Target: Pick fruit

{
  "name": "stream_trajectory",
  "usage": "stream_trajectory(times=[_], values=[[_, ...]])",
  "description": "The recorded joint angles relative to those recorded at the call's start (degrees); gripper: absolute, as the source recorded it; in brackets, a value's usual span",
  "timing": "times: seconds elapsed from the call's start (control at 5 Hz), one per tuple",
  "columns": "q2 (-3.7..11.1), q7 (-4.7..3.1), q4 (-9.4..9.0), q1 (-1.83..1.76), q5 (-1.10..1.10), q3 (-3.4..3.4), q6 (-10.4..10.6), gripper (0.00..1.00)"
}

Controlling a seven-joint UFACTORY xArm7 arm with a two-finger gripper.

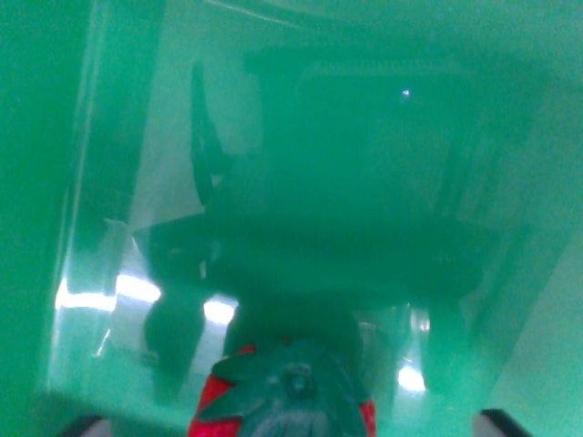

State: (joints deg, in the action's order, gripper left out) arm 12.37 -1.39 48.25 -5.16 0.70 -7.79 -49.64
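One strawberry (282,401) at bottom centre between tool (282,428) tips at lower corners; tool spread.

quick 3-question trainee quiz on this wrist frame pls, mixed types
1. True or false: the strawberry sits at the bottom middle of the wrist view.
2. What colour is the glossy surface under it? A) white B) green C) black
3. Fill in: the strawberry's leafy cap faces the ____.

Key:
1. True.
2. B. The surface is green and mirrors dark shapes and bright lights.
3. Camera. The red body shows only at the cap's edges.

The gripper is open; its dark tips show far apart at the bottom edge.
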Motion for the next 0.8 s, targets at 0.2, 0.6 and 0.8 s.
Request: stream_trajectory(times=[0.2,0.6,0.8], values=[[0.0,0.0,0.0,0.0,0.0,0.0,0.0,1.0],[-0.41,-0.03,0.82,0.02,-0.06,-0.01,-1.2,1.0],[-0.91,-0.07,1.82,0.05,-0.13,-0.02,-2.7,1.0]])
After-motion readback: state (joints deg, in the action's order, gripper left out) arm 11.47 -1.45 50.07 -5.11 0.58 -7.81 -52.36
